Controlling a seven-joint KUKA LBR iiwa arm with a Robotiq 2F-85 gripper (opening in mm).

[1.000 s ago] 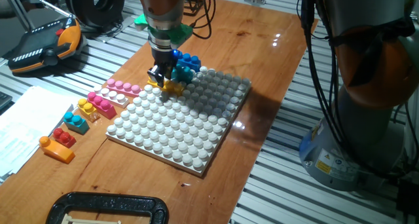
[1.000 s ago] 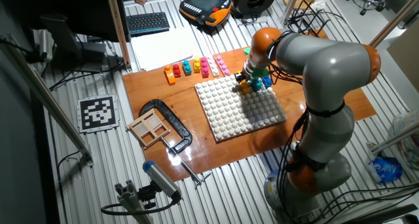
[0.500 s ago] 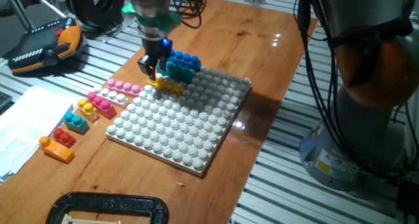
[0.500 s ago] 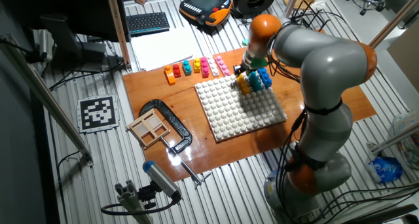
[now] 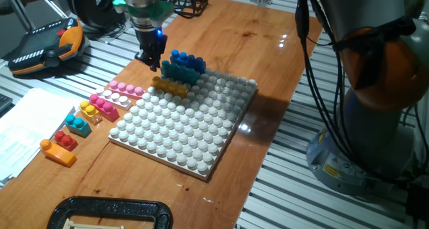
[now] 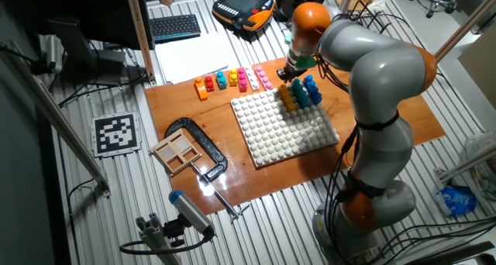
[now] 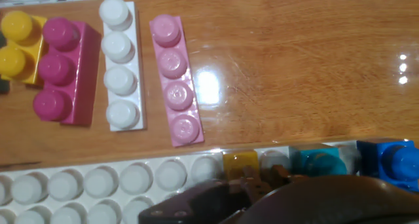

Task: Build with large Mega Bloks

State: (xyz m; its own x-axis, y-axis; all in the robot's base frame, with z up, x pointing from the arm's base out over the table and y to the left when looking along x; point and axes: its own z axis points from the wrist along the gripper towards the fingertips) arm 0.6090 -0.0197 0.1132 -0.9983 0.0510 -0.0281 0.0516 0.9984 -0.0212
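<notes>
My gripper [image 5: 151, 58] hangs empty and open above the wooden table, just off the back left corner of the white baseplate [image 5: 181, 138]. On that corner a yellow brick [image 5: 169, 87], a teal brick [image 5: 177, 71] and a blue brick [image 5: 188, 60] stand in rows side by side. The hand view shows them along the plate's edge: yellow brick [image 7: 240, 164], teal brick [image 7: 314, 162], blue brick [image 7: 393, 160], with my dark fingertips [image 7: 196, 207] blurred at the bottom. Loose pale pink [image 7: 174, 80], white [image 7: 121, 63], magenta [image 7: 62, 70] and yellow [image 7: 16, 44] bricks lie on the table below me.
More loose bricks lie left of the plate: teal [image 5: 78, 125], red [image 5: 65, 140], orange [image 5: 57, 152]. A black clamp [image 5: 107, 212] sits at the front edge, papers [image 5: 20, 135] and a teach pendant [image 5: 47, 45] at the left. A wooden box [image 6: 180, 150] lies near the clamp.
My gripper rose from the yellow brick on the plate and moved back and left off the plate. The yellow brick stays beside the teal one.
</notes>
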